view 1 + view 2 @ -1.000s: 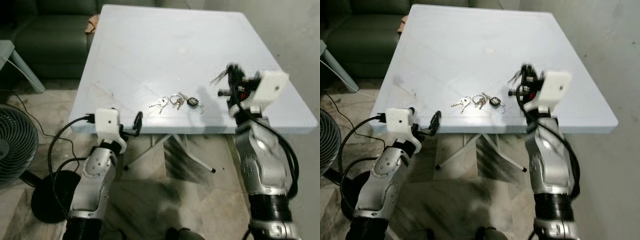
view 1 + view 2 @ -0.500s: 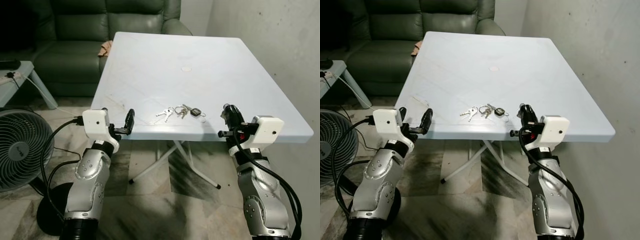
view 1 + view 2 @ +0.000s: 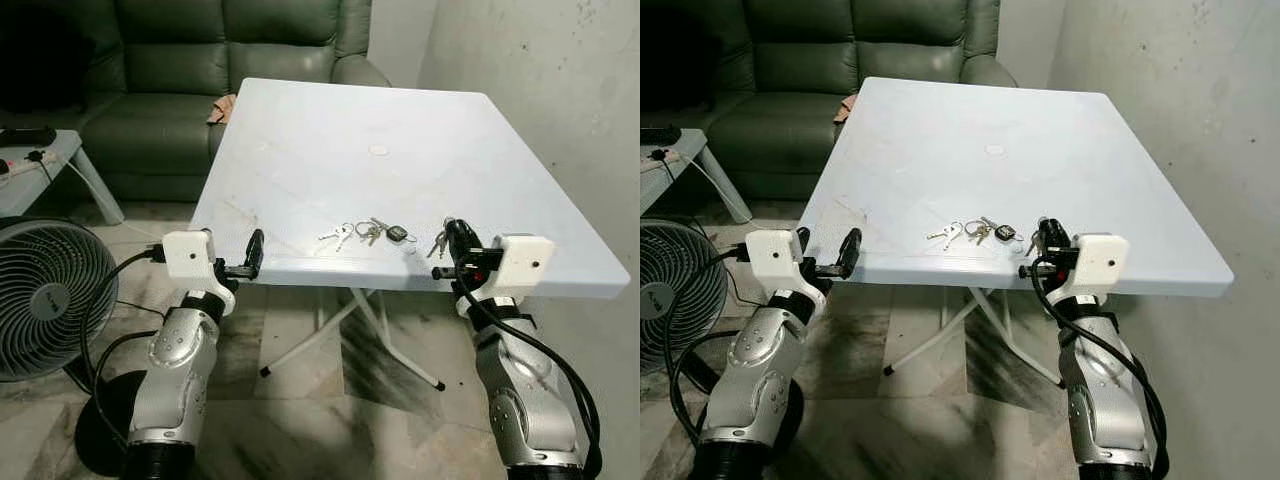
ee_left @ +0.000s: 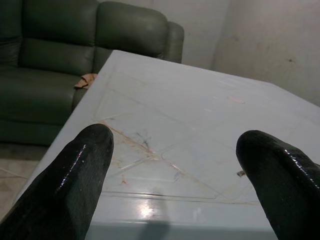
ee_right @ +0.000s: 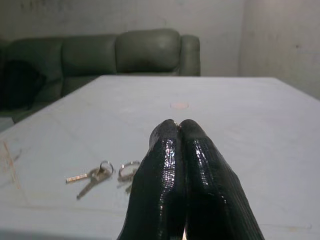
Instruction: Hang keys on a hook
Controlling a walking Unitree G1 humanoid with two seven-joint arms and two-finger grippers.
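Now that the right hand (image 3: 447, 243) has dropped from above the tabletop (image 3: 330, 140) to its near edge, its fingers press together, seemingly pinching one small key bunch. Other keys (image 3: 368, 232) lie just beside it. The left hand (image 3: 252, 255) hovers spread at the edge; I judge the hook must be sought elsewhere.

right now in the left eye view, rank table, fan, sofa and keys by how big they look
1. table
2. sofa, cropped by the frame and farther off, so unsure
3. fan, cropped too
4. keys

a: what surrounds the white folding table (image 3: 400, 130)?
b: behind it, a dark green sofa (image 3: 200, 60). left of it, a standing fan (image 3: 40, 300) and a small side table (image 3: 40, 160).
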